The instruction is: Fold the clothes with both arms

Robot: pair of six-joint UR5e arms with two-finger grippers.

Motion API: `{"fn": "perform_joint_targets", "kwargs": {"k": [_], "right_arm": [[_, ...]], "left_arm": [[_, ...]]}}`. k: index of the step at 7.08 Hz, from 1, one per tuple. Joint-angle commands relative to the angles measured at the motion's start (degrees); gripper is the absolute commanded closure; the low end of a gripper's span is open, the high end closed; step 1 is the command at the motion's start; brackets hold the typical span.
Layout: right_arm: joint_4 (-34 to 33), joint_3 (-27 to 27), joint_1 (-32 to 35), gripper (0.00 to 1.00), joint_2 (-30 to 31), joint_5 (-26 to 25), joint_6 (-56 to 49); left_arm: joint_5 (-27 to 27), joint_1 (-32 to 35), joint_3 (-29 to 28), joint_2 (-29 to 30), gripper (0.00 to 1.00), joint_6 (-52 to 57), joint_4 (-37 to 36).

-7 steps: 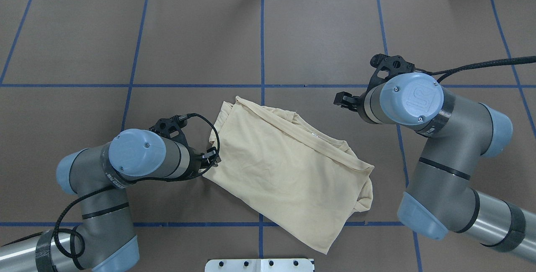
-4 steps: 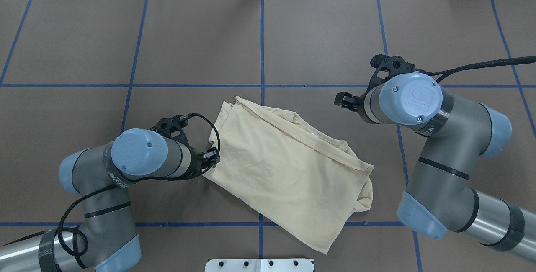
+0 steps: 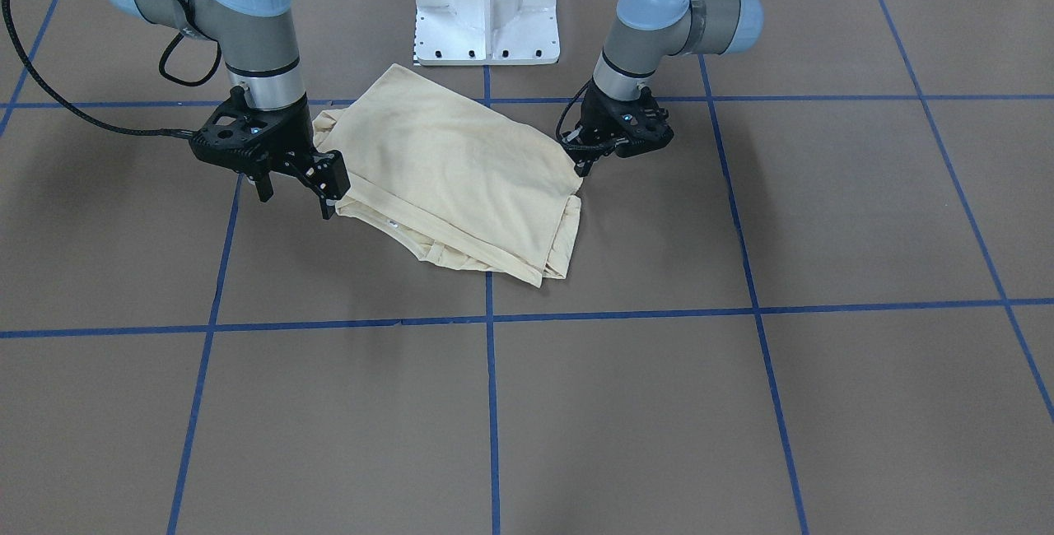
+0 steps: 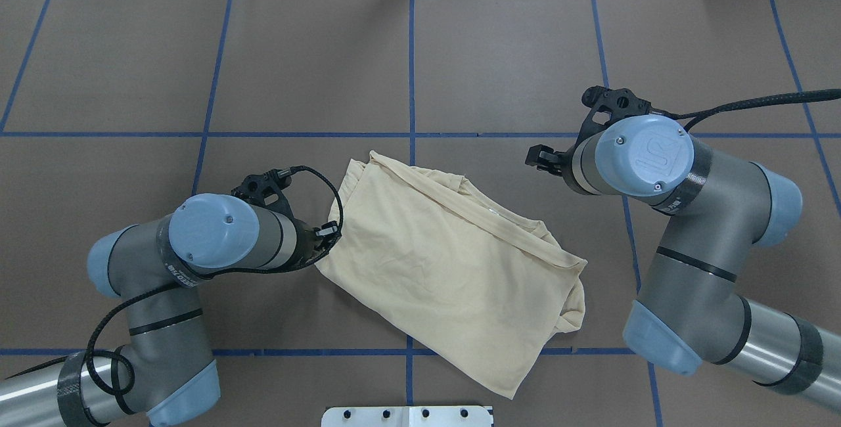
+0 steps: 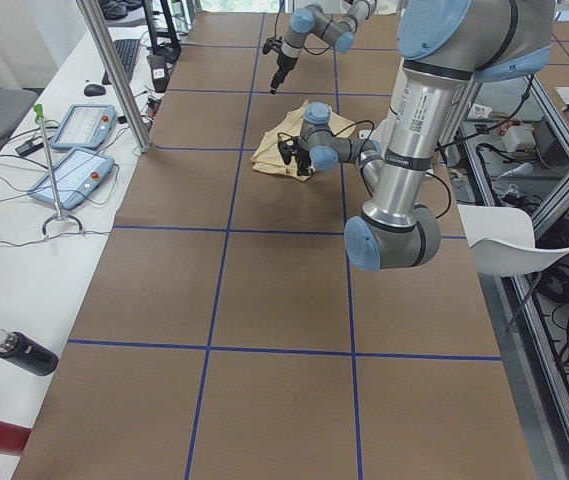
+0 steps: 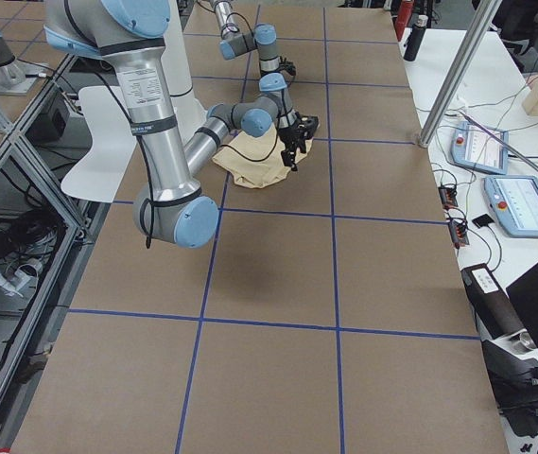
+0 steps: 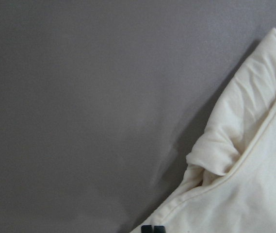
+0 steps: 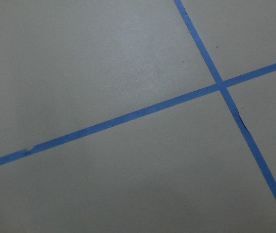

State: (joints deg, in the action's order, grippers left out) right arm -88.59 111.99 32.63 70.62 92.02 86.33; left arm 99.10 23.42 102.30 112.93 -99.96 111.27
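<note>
One cream shirt, folded and wrinkled, is pinched at its corner by the left gripper; the right gripper hangs spread.

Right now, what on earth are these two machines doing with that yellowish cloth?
They are folding clothes. A pale cream shirt lies partly folded on the brown table. The left gripper appears pinched shut on a corner of the shirt. The right gripper hangs open by the opposite side, holding nothing. Its own camera sees only bare table and blue tape.
</note>
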Motion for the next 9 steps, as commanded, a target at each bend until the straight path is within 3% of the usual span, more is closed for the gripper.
{"fn": "perform_joint_targets", "kwargs": {"k": [1,3,6,7,9], "right_arm": [[0.0,0.0,0.0,0.00,0.1,0.0,0.1],[0.0,0.0,0.1,0.00,0.1,0.0,0.0],[0.0,0.1,0.1,0.00,0.4,0.0,0.1],[0.0,0.0,0.1,0.00,0.5,0.0,0.1],[0.0,0.1,0.1,0.00,1.1,0.0,0.1]], "left_arm": [[-0.1,0.6,0.1,0.0,1.00,0.0,0.0],[-0.3,1.6,0.1,0.0,1.00,1.3,0.0],[-2.4,9.2,-1.7,2.5,1.00,11.2,0.1],[-2.5,12.0,-4.9,5.6,1.00,11.5,0.4],[-2.5,17.9,-20.0,13.3,1.00,15.2,10.7]]}}
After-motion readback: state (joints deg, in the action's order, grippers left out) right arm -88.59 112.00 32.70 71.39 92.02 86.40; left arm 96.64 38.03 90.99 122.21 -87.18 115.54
